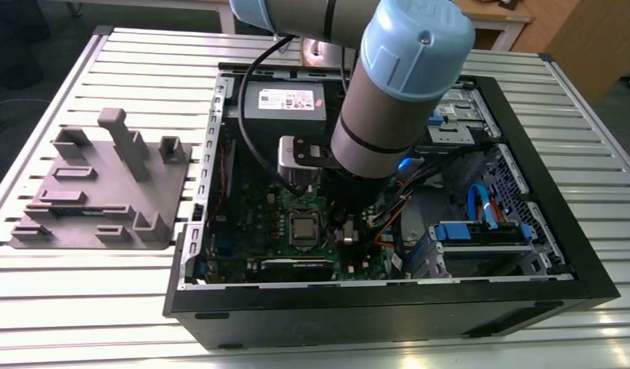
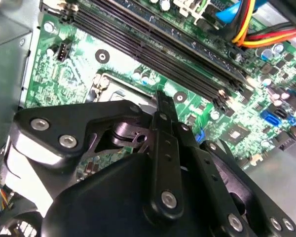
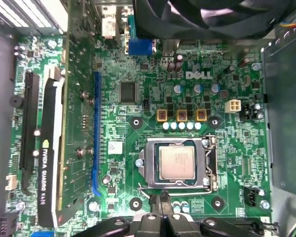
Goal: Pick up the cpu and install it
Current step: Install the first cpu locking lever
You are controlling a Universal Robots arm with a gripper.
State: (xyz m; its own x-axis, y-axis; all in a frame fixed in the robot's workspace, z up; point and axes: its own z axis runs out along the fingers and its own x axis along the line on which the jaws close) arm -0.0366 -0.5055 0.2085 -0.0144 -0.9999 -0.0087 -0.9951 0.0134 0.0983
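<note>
Hovering at six o'clock of the seated cpu (image 3: pixel 177 162), the gripper (image 3: pixel 164 201), fingers pressed together and empty, should stay square over the socket (image 3: pixel 209 163).

Open black desktop computer case (image 1: pixel 397 304) lying on its side on a slatted silvery metal table (image 1: pixel 78 304). Grey-and-pale-blue robot arm (image 1: pixel 397 92) reaches down into the case, lower end over the dark green motherboard (image 1: pixel 258 231). Small silvery-grey square cpu (image 1: pixel 303 228) sits flat in its socket on that board, just toward the exterior view's left of the arm's tip. Grey boxy power supply with white label (image 1: pixel 281 100) at the case's far end. Blue cables (image 1: pixel 479 204) toward the exterior view's right. Grey moulded fixture tray with upright posts (image 1: pixel 99 188) lies on the table beside the case, exterior view's left.
</note>
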